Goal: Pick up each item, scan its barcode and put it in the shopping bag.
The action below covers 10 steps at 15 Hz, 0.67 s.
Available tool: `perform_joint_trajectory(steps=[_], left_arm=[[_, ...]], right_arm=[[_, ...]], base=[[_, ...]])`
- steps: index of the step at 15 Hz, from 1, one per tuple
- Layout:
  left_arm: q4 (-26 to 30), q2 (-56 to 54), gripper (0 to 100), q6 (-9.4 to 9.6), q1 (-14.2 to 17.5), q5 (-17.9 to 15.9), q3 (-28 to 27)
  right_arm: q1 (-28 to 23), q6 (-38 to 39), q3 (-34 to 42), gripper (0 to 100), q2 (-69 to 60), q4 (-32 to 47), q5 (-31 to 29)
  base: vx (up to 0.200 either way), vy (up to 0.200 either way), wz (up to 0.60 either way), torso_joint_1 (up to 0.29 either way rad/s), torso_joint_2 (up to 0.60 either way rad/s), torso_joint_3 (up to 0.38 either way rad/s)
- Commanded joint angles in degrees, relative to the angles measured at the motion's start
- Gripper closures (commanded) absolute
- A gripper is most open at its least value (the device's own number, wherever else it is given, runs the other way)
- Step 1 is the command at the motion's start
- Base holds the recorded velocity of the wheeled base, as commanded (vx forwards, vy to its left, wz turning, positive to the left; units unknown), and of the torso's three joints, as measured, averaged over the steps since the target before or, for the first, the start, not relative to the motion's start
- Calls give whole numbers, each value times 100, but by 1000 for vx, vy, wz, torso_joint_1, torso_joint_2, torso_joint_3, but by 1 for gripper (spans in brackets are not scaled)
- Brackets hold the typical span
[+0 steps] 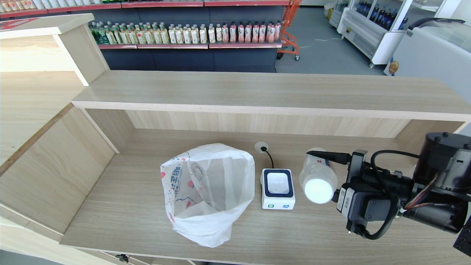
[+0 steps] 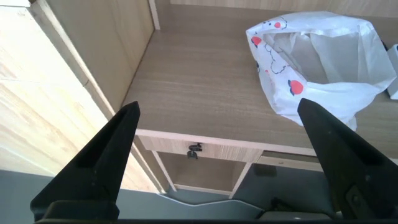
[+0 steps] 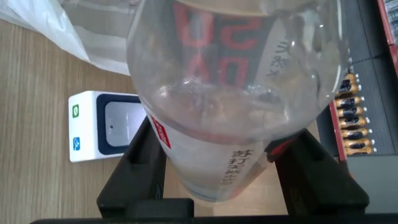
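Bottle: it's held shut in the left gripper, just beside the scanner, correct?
Not quite. The bottle is held in the right gripper, not the left, just beside the scanner; the head view shows it. The left gripper is open, holding nothing.

Counter (image 1: 110, 206): pale wood grain, finely streaked.
Bag (image 1: 209, 191): translucent white, with red blobs and blue line print.
Scanner (image 1: 278, 188): white body, navy frame round a pale grey window, small green and blue squares.
Bottle (image 1: 318, 180): clear, red lettering, white end.
Fingers (image 3: 134, 174): black.
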Motion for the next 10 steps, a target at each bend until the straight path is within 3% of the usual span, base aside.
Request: perform_joint_trajectory(steps=[1, 10], left_arm=[[-1, -2, 0, 5, 0, 4, 0], [7, -2, 0, -4, 0, 4, 0]], right_arm=[[8, -33, 52, 100, 126, 3, 12], [-668, 55, 201, 100, 512, -138, 83]], base=[[0, 200, 0, 2, 2, 12], [0, 0, 0, 0, 0, 0]])
